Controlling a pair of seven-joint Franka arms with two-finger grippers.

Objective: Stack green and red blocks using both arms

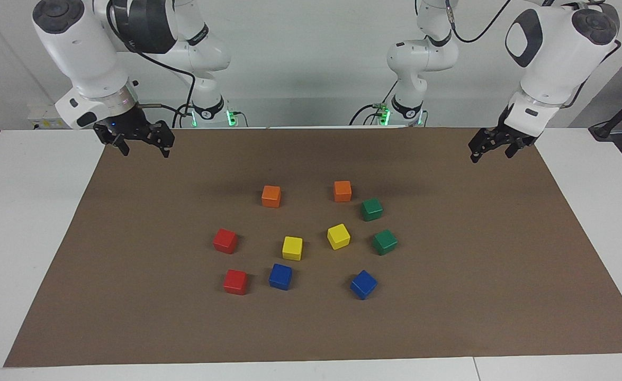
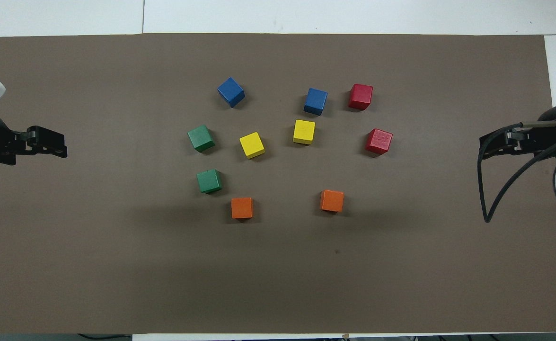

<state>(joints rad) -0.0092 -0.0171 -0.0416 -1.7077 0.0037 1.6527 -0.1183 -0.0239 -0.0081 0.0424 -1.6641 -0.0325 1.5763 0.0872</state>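
Brown tabletop (image 1: 131,296), nothing stacked. My left gripper (image 1: 493,145) and right gripper (image 1: 133,138) wait at frame's upper corners, jaws released. Descend square over green blocks (image 1: 371,209), red blocks (image 1: 225,241).

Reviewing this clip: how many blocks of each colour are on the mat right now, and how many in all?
Green blocks: 2
Red blocks: 2
Orange blocks: 2
Yellow blocks: 2
Blue blocks: 2
Total: 10, each lying singly on the brown mat, none stacked.
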